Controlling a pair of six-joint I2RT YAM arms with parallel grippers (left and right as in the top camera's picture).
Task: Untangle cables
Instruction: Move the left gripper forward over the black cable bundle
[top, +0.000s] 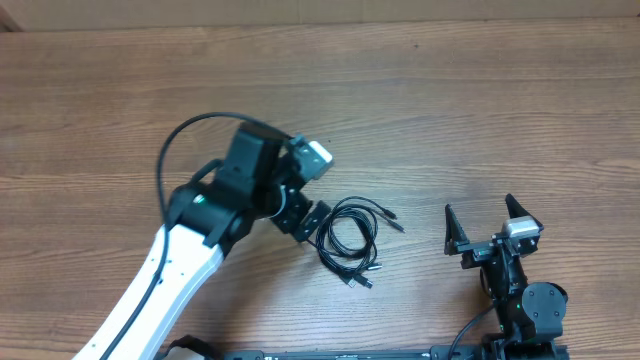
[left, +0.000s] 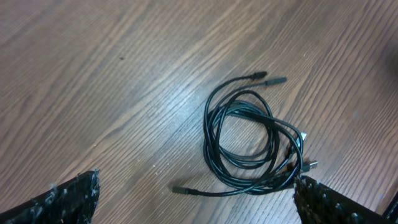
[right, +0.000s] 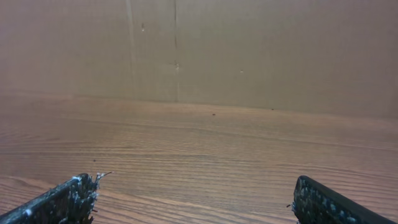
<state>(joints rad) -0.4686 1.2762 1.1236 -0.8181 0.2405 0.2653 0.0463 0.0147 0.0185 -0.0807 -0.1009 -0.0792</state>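
While the left gripper (top: 305, 218) hangs with jaws spread wide and holding nothing, we note the cables (top: 350, 238) in one coiled bundle just beside it, toward the desk's (top: 450, 100) near edge, roughly mid-width. The right gripper (top: 490, 228) is likewise spread and empty near the near-right corner, well apart from them.

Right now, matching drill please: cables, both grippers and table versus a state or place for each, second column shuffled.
1 cables
2 left gripper
3 right gripper
4 table

A open, well clear of the cables
B brown wood grain
C open, close beside the cables
D looped in one pile

Pairs: 1-D; 2-C; 3-A; 4-B
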